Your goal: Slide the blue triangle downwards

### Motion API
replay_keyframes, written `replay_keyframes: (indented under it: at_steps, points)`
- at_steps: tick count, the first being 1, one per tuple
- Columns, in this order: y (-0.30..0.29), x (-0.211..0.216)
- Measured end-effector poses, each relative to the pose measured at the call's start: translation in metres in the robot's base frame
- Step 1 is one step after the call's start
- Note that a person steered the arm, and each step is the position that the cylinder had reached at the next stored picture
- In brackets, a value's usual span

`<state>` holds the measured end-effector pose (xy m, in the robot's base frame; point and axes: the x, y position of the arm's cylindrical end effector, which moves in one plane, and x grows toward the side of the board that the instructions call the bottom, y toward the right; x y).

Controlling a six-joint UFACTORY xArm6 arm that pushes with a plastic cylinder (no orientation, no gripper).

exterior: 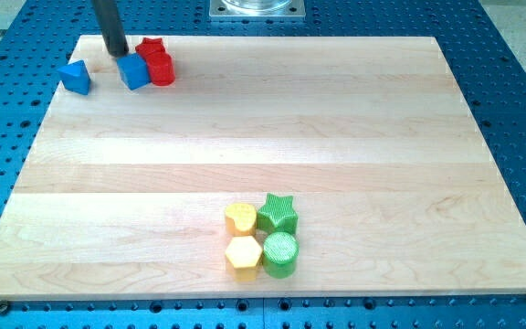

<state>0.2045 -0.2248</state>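
Pale wooden desk (336, 119) on a blue perforated base (519, 73); the blue triangle (76, 77) lies near the desk's top-left corner, standing alone. To its right, my tip (117, 52) sits just above the upper left of a blue cube (134, 71), which touches a red cylinder (160, 69) and red star (152, 47); the rod has no fingers. Well apart, near the bottom centre, a yellow heart (241, 217), green star (278, 214), yellow hexagon (243, 254) and green cylinder (280, 253) cluster touching.

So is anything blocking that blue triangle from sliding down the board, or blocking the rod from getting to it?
Nothing visible does. The blue triangle has bare wood below it. My tip sits to its right, touching the blue cube, with open board between them. The yellow and green blocks lie far off, lower right.
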Motion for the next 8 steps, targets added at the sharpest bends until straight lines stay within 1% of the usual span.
replay_keyframes:
  at_steps: [1,2,3,4,5,7,8]
  points:
    - [-0.022,-0.009]
    - [-0.041,0.02]
    - [-0.041,0.075]
    - [-0.041,0.08]
    - [-0.041,0.095]
    - [-0.041,0.139]
    - [-0.031,0.116]
